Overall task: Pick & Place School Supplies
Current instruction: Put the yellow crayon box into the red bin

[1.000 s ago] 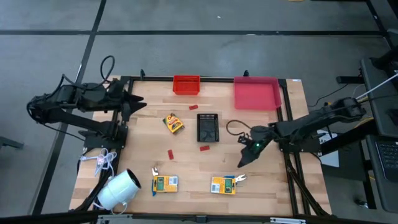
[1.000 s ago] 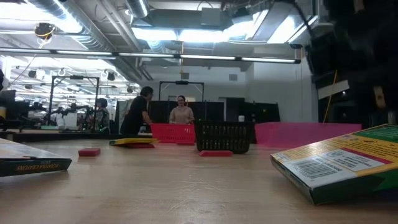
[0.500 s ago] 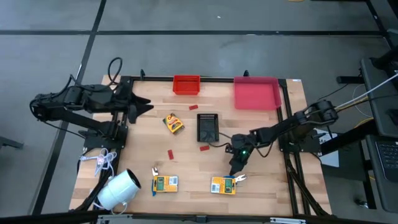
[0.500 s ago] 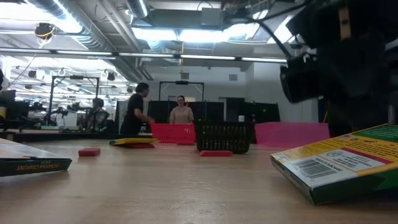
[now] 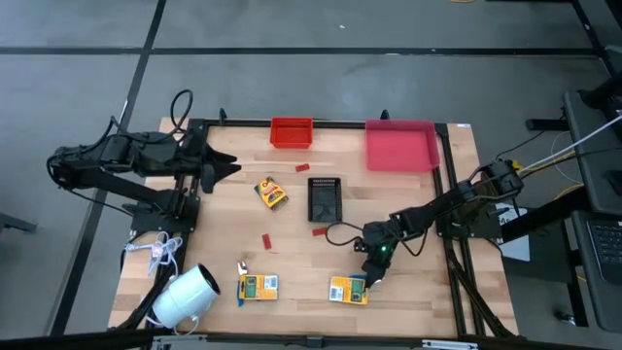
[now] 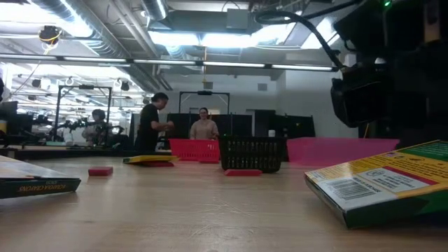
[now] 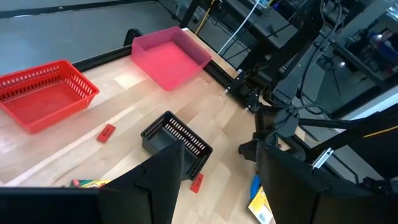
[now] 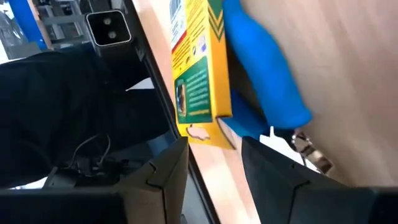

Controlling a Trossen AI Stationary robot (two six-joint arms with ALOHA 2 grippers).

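wooden worktop (image 5: 224,228) carries everything, placed here against the black basket (image 5: 325,198) at its middle. far left of the basket, the left pincer (image 5: 222,166) waits with its fingers spread apart. left and nearer the front edge lies one yellow-and-green box (image 5: 259,287); another box (image 5: 271,192) sits just left of the basket. right of the basket and toward the front, the right pincer (image 5: 370,274) stands open over the blue-handled pliers (image 8: 267,87) beside the third box (image 5: 347,290).
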